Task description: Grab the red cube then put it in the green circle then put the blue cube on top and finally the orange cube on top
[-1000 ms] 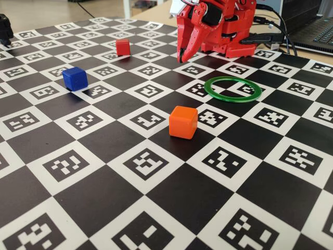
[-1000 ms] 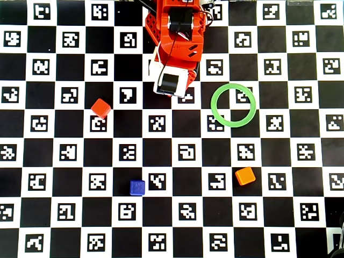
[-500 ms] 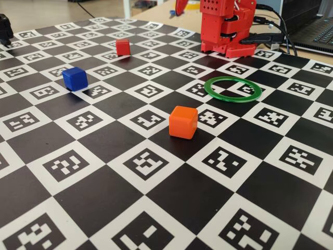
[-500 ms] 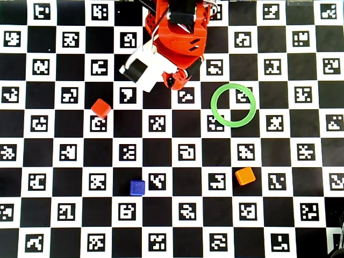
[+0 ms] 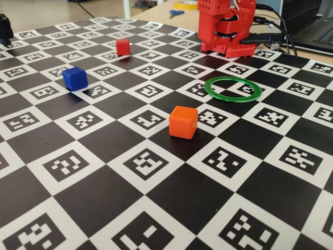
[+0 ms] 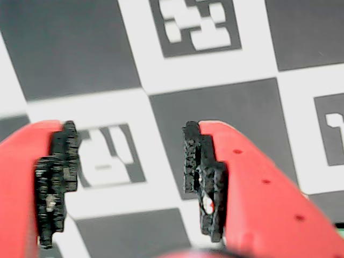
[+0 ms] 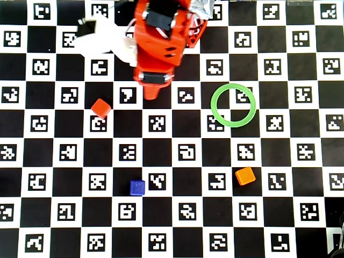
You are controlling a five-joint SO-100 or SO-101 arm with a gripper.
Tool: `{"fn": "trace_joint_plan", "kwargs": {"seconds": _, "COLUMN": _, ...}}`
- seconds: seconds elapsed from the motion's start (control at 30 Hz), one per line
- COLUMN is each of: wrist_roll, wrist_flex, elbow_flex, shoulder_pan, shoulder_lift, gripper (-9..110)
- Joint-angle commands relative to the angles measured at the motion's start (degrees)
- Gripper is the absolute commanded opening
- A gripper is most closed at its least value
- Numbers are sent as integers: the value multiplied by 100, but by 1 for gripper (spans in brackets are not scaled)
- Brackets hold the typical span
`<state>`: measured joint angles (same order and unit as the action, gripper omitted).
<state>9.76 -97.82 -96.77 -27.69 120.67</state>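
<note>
Red, blue and orange cubes all lie loose on the checkered marker board [image 7: 177, 177]; none has been moved into the ring, so no step of the task is done. In the overhead view the red cube [image 7: 100, 108] sits left of centre, the blue cube [image 7: 137, 187] lower down, the orange cube [image 7: 245, 176] lower right, and the green circle [image 7: 233, 105] right of the arm [image 7: 158, 43], its centre empty. All four are well apart from one another. The fixed view confirms this: red cube [image 5: 123, 47] at the far side, blue cube [image 5: 75, 78] at left, orange cube [image 5: 183, 122] nearest the camera, green circle [image 5: 234, 88] beyond it, near the arm's base [image 5: 226, 28].

The gripper [image 6: 129, 183] appears in the wrist view with its jaws parted and nothing between them; only board squares show in the gap. In the overhead view the gripper [image 7: 152, 92] points down the picture, to the right of the red cube and not touching it. How high it hangs above the board cannot be told.

Judged from this layout, the work is at its first step: the approach to the red cube. Left to do: grasp it, place it inside the green circle, then stack blue and orange on it in turn.
</note>
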Motion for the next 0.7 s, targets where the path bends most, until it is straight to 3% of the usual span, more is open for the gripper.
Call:
{"fn": "trace_joint_plan", "kwargs": {"seconds": 0.0, "wrist_roll": -431, "wrist_flex": -193, "elbow_flex": 712, "shoulder_pan": -439, "shoulder_lift": -413, "gripper": 20}}
{"fn": "trace_joint_plan", "kwargs": {"seconds": 0.67, "wrist_roll": -598, "wrist_flex": 756, "elbow_flex": -413, "shoulder_pan": -1046, "shoulder_lift": -809, "gripper": 36}}
